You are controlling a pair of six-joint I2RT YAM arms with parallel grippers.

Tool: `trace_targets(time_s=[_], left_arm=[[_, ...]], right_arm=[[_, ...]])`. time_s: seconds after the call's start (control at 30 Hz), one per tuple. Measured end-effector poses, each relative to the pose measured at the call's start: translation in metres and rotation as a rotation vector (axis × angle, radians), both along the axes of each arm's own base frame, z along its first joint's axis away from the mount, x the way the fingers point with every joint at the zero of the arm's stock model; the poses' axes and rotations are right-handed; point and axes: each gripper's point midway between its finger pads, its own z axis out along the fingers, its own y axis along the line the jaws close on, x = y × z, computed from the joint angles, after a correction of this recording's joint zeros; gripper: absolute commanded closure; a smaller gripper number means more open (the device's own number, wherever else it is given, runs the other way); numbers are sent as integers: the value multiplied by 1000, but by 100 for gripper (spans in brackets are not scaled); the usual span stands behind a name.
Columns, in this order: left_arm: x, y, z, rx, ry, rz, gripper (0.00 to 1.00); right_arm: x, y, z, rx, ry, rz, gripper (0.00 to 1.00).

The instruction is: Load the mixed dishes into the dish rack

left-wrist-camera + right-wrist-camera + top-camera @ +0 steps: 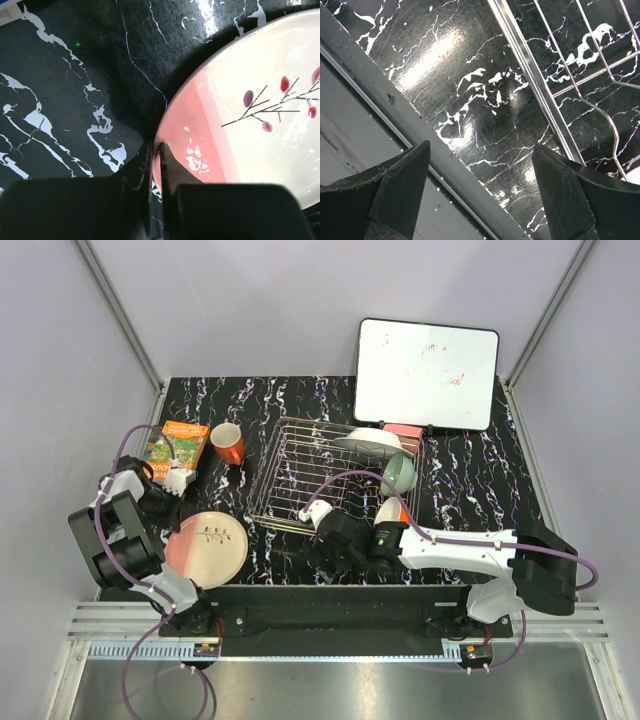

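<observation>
The pink-and-cream plate (205,548) (260,100) with a twig motif lies flat on the table, left of the dish rack (320,465). My left gripper (172,522) (156,152) is shut at its pink rim, one finger over the plate and one over the table. An orange-red mug (228,443) stands on the table behind the plate. In the rack's right side sit a white plate (368,440), a pale green bowl (400,472) and an orange bowl (392,510). My right gripper (335,537) (480,150) hangs open and empty over the table's front edge, beside the rack's front rim (530,75).
A green-orange book (178,443) lies at the far left next to the mug. A whiteboard (428,373) leans behind the rack. The table's metal front rail (395,105) runs under the right gripper.
</observation>
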Motion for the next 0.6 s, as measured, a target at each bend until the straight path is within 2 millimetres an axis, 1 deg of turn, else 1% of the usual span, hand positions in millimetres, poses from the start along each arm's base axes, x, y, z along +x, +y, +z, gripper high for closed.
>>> trace_targets(time_s=[0.13,0.23,0.33,0.43,0.5,0.6], left_arm=[[0,1,1,8,-7,-8,100],[-2,1,1,20,-13,-16,100],[-7,1,2,30,-9,-22,100],[-13,-2,8,30,-2,-30,100],[-16,-4,15,36,-13,-38,100],[-19,-5,27,49,-38,-49,100]], right_arm=[[3,2,-3,-12,-20,17,10],[9,11,-5,-26,-39,39,8],[17,27,-7,-32,-61,64,7],[24,43,-4,-29,-85,90,7],[31,57,2,-13,-108,110,6],[37,72,11,11,-135,134,6]])
